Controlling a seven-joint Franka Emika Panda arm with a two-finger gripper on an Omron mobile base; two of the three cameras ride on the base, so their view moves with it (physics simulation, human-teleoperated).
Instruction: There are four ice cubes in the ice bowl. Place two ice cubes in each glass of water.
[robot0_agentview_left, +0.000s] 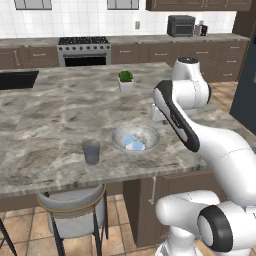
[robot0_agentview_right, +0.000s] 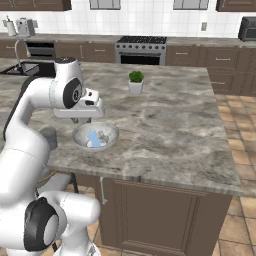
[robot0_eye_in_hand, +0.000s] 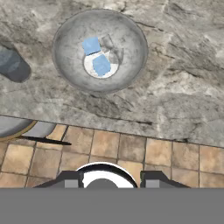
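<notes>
Ice cubes (robot0_eye_in_hand: 97, 56) lay in the bowl (robot0_agentview_left: 136, 138) on the counter (robot0_agentview_right: 170, 125); the hand hovered above it, jaws (robot0_eye_in_hand: 109, 180) parted, holding nothing. A glass (robot0_agentview_left: 91, 151) stood left; a plant (robot0_agentview_left: 125, 81) behind.

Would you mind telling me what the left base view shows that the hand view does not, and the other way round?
The left base view alone takes in the potted plant farther back on the counter, the stove against the far wall, and the robot's own arm rising at the right. The hand view alone looks straight down into the ice bowl. Both share the ice bowl with pale blue ice cubes inside, a glass of water beside it, and the marble counter.
</notes>
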